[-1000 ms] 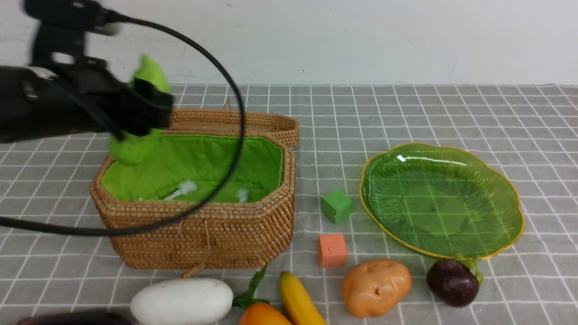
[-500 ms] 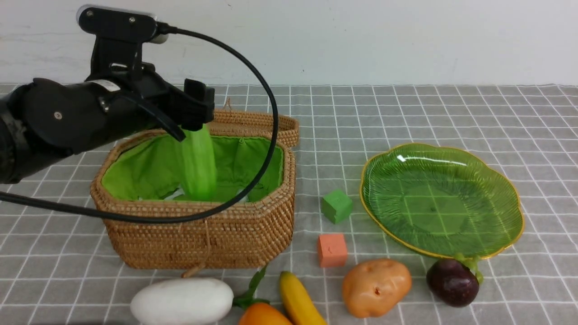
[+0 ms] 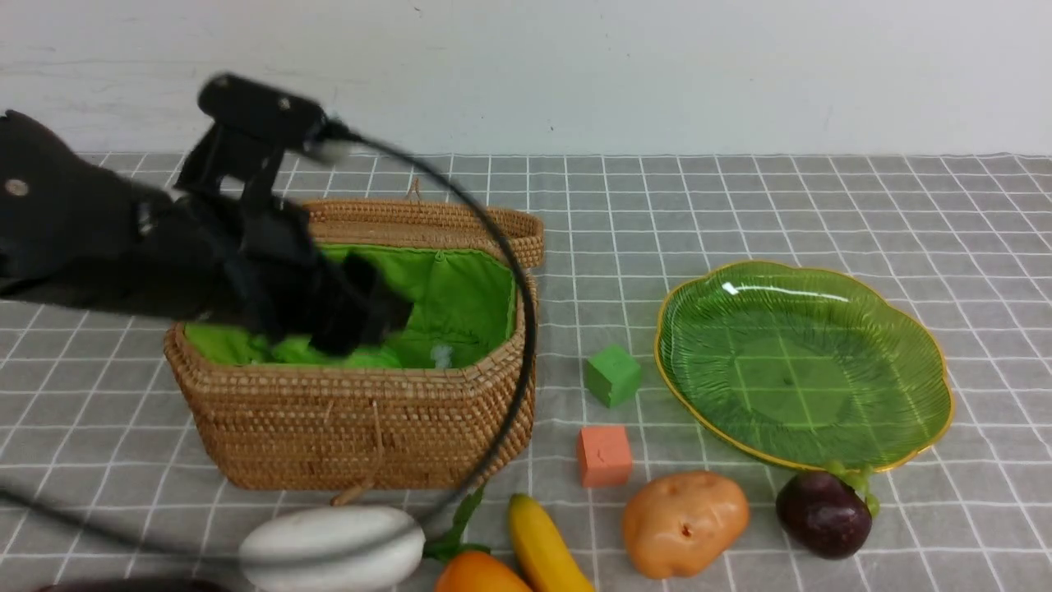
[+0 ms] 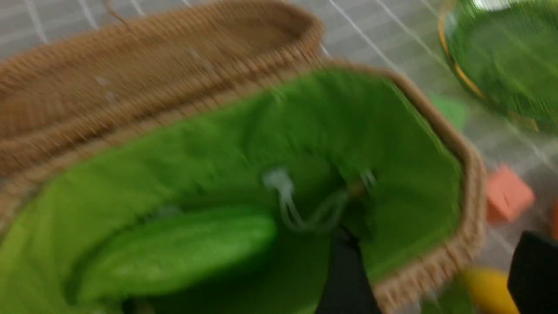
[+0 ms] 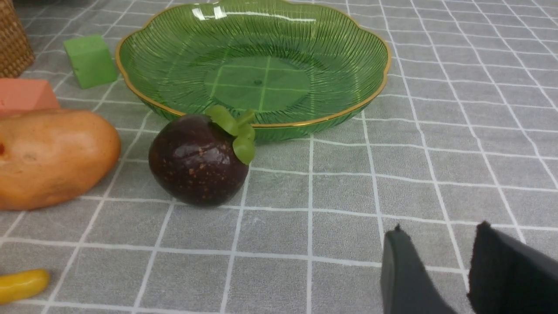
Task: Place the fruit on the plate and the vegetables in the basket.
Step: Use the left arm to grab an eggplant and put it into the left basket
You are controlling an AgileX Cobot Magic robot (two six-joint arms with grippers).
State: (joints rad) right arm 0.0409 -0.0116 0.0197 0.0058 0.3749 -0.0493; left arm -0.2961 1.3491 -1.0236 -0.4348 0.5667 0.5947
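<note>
The light-green gourd lies free on the green lining inside the basket. My left gripper hovers blurred over the basket's inside, open, with nothing between its fingers. The green plate holds nothing. Along the front edge lie the white radish, mango, banana, potato and mangosteen, which touches the plate's rim. My right gripper is open low over the cloth, to the right of the mangosteen.
A green cube and an orange cube sit between basket and plate. The basket's wicker lid lies open behind it. A dark purple piece shows at the bottom left edge. A black cable loops from the left arm past the basket's front.
The left gripper carried the gourd over the basket, lowered it and let go; the gourd now lies on the lining. The arm is blurred in motion.
</note>
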